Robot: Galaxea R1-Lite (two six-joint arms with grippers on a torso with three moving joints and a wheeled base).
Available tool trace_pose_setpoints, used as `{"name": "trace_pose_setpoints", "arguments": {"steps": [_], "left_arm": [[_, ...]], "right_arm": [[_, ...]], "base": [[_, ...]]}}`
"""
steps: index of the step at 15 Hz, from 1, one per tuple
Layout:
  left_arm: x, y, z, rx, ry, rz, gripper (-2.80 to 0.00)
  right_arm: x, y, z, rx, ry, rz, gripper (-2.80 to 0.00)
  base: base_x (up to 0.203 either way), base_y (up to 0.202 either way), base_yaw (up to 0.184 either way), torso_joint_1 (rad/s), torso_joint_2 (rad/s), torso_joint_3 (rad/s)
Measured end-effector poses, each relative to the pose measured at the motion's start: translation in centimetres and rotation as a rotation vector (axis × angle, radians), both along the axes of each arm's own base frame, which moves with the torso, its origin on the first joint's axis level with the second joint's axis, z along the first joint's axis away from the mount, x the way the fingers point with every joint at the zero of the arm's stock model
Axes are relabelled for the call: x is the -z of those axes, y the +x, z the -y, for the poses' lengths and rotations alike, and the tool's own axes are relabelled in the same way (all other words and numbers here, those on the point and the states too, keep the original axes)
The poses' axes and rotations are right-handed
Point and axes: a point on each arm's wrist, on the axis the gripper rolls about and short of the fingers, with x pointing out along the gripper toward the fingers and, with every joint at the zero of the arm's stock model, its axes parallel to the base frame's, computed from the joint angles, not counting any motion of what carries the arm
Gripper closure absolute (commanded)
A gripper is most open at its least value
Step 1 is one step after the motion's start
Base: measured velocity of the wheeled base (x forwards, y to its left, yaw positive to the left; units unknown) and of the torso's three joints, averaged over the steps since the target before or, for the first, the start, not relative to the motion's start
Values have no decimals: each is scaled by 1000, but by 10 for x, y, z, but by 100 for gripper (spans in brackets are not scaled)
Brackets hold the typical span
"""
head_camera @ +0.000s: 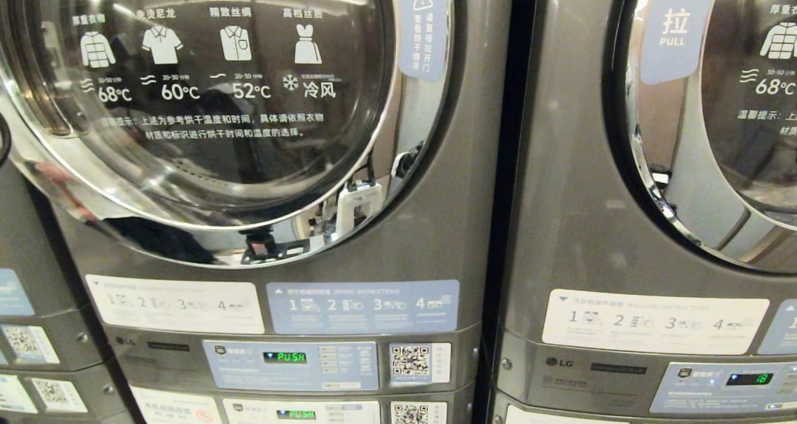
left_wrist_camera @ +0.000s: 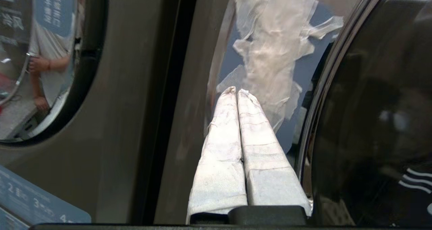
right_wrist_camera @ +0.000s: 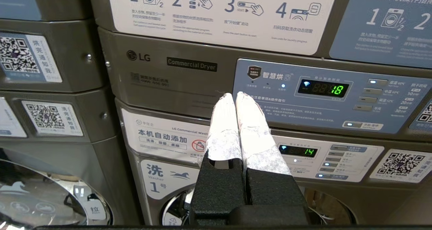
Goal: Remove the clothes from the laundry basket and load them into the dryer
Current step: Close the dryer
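Two grey dryers stand side by side with their round doors closed, the left dryer door [head_camera: 199,100] and the right dryer door [head_camera: 716,131]. Neither arm shows in the head view. My left gripper [left_wrist_camera: 237,91] is shut and empty, its taped fingertips close to the chrome rim of the left door, just below a blue pull label [left_wrist_camera: 303,71] covered in crumpled clear tape. My right gripper [right_wrist_camera: 235,95] is shut and empty, pointing level at a dryer's control panel [right_wrist_camera: 324,88] lower down. The clothes and the laundry basket are out of view.
A dark gap [head_camera: 507,193] separates the two machines. Instruction stickers [head_camera: 362,306] and lit displays [head_camera: 284,357] run below the doors, with washers [right_wrist_camera: 158,176] stacked underneath. A person's reflection [left_wrist_camera: 44,64] shows in the left door's chrome.
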Motion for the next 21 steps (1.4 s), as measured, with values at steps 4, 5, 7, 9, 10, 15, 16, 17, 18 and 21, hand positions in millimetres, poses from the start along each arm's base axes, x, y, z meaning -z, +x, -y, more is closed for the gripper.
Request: {"name": "trace_pose_setpoints", "arguments": {"steps": [4, 5, 7, 9, 10, 15, 16, 17, 18, 21], "left_arm": [[14, 21, -6, 87, -6, -50, 0], [15, 25, -7, 110, -4, -56, 0], [13, 33, -9, 145, 7, -49, 0], [8, 42, -12, 163, 28, -18, 0], [6, 48, -13, 166, 36, -1, 0], [5, 64, -20, 192, 51, 13, 0], [5, 65, -20, 211, 55, 9, 0], [6, 65, -19, 228, 58, 6, 0], [6, 65, -19, 238, 60, 4, 0], [9, 65, -19, 250, 59, -4, 0]], "right_arm": [[0, 0, 0, 2, 0, 0, 0], [0, 0, 0, 2, 0, 0, 0], [0, 0, 0, 2, 0, 1, 0], [0, 0, 0, 1, -1, 1, 0], [0, 0, 0, 1, -1, 1, 0], [0, 0, 0, 1, -1, 1, 0], [0, 0, 0, 1, -1, 1, 0], [0, 0, 0, 0, -1, 1, 0], [0, 0, 0, 0, -1, 1, 0], [0, 0, 0, -1, -6, 2, 0]], "base": [[0, 0, 0, 0, 0, 0], [0, 0, 0, 0, 0, 0], [0, 0, 0, 0, 0, 0], [0, 0, 0, 0, 0, 0], [0, 0, 0, 0, 0, 0], [0, 0, 0, 0, 0, 0], [0, 0, 0, 0, 0, 0], [0, 0, 0, 0, 0, 0], [0, 0, 0, 0, 0, 0], [0, 0, 0, 0, 0, 0]]}}
